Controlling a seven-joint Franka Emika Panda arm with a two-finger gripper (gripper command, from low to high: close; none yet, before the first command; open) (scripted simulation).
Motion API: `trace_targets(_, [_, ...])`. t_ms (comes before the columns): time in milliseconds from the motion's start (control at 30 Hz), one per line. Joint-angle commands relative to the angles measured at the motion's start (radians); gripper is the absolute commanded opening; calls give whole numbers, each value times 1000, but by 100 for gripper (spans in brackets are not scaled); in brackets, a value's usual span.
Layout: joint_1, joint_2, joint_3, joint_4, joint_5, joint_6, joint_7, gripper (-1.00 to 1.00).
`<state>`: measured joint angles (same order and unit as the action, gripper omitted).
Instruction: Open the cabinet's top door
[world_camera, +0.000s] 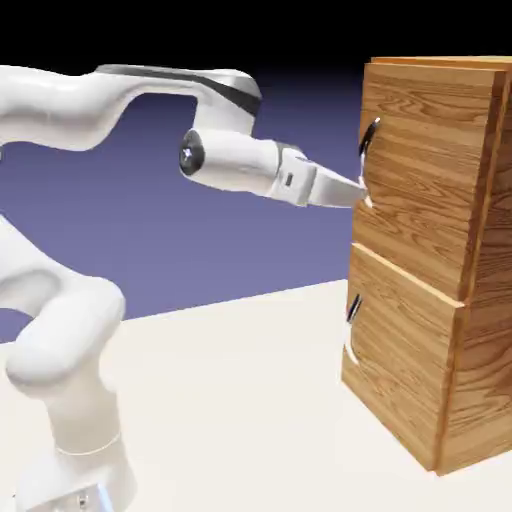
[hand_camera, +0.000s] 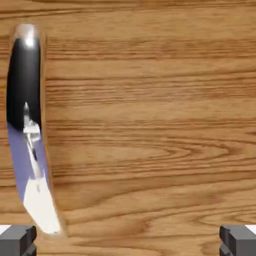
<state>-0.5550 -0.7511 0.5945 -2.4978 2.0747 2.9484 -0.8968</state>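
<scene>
The cabinet (world_camera: 440, 260) of light-brown grained wood stands at the exterior view's right. Its top door (world_camera: 425, 170) looks shut flush and carries a curved metal handle (world_camera: 368, 150) on its left side. My gripper (world_camera: 362, 192) reaches from the left and has its tips right at the door's face, near the handle's lower end. In the hand view the top door (hand_camera: 150, 125) fills the picture, and the shiny handle (hand_camera: 27, 130) runs down the left side. The two grey fingertips (hand_camera: 17, 240) sit far apart at the bottom corners, open, with only wood between them.
Below the top door, the lower panel (world_camera: 400, 340) has its own curved handle (world_camera: 352, 320). The white table (world_camera: 240, 400) spreads under the arm, and the arm's base (world_camera: 80, 440) rises at the lower left.
</scene>
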Motion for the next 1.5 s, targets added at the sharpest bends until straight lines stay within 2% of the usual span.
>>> trace_targets(0, [-12,-4,12,7,44,-2,-34,0])
trace_targets(567, [-214,-68,224,118,782,-33,-617,0])
trace_targets(767, [-387,38,348,246,823,-63,-664,0])
trace_targets(800, [-387,38,348,246,823,-63,-664,-100])
trace_targets(1300, [121,176,-103,151,837,-88,-978,-100])
trace_targets(1467, [291,143,-262,81,673,-115,-894,-100])
